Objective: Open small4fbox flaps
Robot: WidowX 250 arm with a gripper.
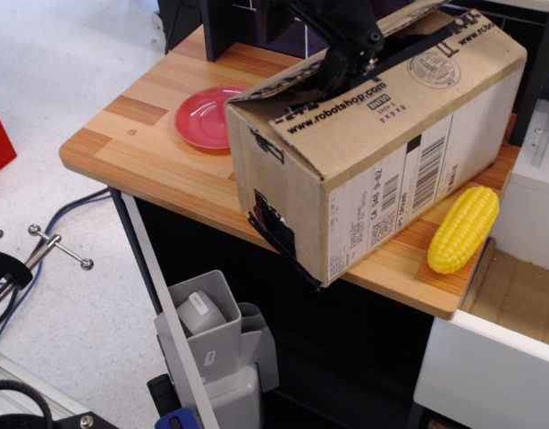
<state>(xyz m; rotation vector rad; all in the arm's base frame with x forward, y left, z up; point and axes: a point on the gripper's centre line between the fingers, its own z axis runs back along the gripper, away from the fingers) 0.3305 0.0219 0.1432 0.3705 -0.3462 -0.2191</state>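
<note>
The small4fbox [382,179] is a large brown cardboard box printed "www.robotshop.com", lying on the wooden table [140,147], its near corner overhanging the front edge. The near long flap [346,107] lies almost flat over the top, its black-taped edge a little raised. The far flap [409,13] tilts up behind it. My black gripper [350,55] reaches down from the top into the gap between the two long flaps. Its fingertips are hidden in the dark seam, so I cannot tell how the jaws stand. The short flaps are not visible.
A red plate [206,116] lies on the table left of the box, touching or nearly touching it. A yellow toy corn cob [463,229] lies by the box's right end. A dark post [216,27] stands at the back. A white cabinet [525,268] is on the right.
</note>
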